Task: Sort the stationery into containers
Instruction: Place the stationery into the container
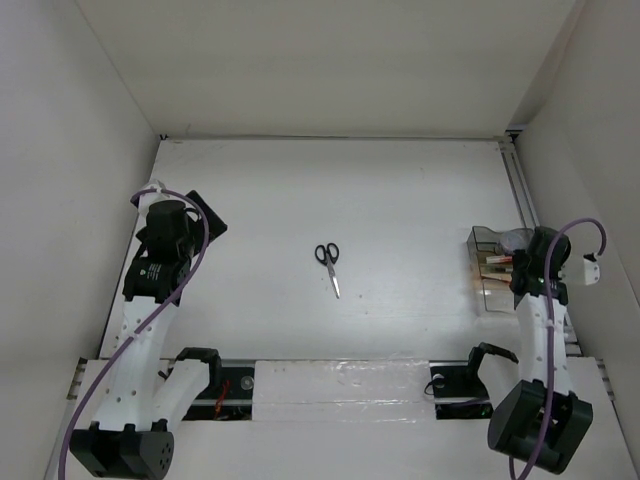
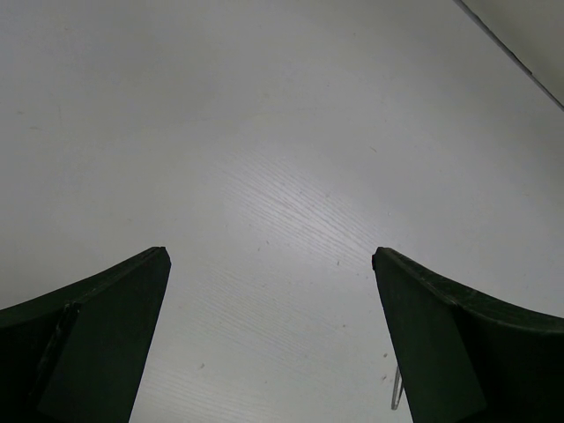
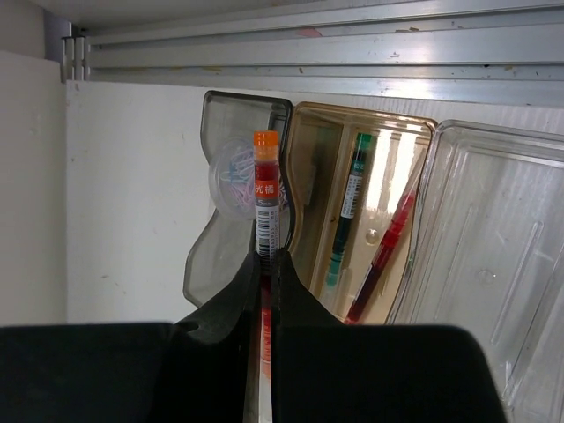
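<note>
Black-handled scissors (image 1: 328, 266) lie on the white table's middle. My left gripper (image 1: 203, 214) is open and empty at the left, over bare table (image 2: 269, 256). My right gripper (image 1: 520, 264) is shut on a red pen with an orange cap (image 3: 266, 189) and holds it (image 3: 267, 256) above the containers (image 1: 492, 272) at the right. The pen tip is over the smoky grey box (image 3: 207, 264), which holds a round disc (image 3: 227, 176). The amber box (image 3: 317, 185) beside it holds a green pen (image 3: 349, 207) and a red pen (image 3: 388, 242). A clear box (image 3: 493, 264) is on the right.
White walls close the table on the left, back and right. An aluminium rail (image 3: 308, 48) runs just behind the boxes, along the table's right edge (image 1: 521, 190). The scissors' blade tip shows by my left gripper's right finger.
</note>
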Robot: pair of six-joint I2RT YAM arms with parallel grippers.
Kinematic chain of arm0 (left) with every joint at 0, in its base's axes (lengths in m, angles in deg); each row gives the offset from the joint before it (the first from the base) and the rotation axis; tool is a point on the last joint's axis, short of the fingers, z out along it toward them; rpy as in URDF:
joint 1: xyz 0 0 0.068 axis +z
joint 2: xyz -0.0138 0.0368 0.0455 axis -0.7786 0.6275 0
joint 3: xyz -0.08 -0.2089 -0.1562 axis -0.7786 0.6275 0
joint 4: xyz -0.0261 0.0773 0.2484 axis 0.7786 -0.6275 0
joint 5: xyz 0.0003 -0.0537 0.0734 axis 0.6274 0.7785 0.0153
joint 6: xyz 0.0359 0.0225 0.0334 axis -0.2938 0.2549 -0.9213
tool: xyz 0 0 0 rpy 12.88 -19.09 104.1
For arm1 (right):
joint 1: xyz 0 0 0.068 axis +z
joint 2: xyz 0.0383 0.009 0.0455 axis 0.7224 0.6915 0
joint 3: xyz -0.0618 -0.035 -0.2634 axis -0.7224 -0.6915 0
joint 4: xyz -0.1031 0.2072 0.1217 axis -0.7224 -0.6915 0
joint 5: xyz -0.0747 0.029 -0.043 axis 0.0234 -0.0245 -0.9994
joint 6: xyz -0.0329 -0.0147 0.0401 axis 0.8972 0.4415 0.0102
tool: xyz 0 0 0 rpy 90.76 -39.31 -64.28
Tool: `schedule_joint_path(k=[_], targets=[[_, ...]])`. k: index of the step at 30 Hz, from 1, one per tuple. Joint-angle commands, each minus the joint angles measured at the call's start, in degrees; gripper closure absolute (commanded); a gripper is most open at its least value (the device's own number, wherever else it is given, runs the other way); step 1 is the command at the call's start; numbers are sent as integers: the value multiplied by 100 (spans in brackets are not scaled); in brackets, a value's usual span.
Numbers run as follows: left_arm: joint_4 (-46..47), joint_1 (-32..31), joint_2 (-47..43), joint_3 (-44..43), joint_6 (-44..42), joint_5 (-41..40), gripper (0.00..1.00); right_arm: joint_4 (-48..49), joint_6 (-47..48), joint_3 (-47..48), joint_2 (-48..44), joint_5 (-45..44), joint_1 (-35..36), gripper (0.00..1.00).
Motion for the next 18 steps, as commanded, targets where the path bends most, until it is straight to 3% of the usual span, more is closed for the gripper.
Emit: schedule_joint_path(k=[1,8,18], targets=[[182,16,-26,10,-41,98,0,321,-201,-90,-71,-186,-50,100],[235,16,-79,10,-41,98,0,260,-306,-91,596,-247,-103,100],[288,16,-79,10,-94,274,0,365,-306,-372,438,-371,-103,100]])
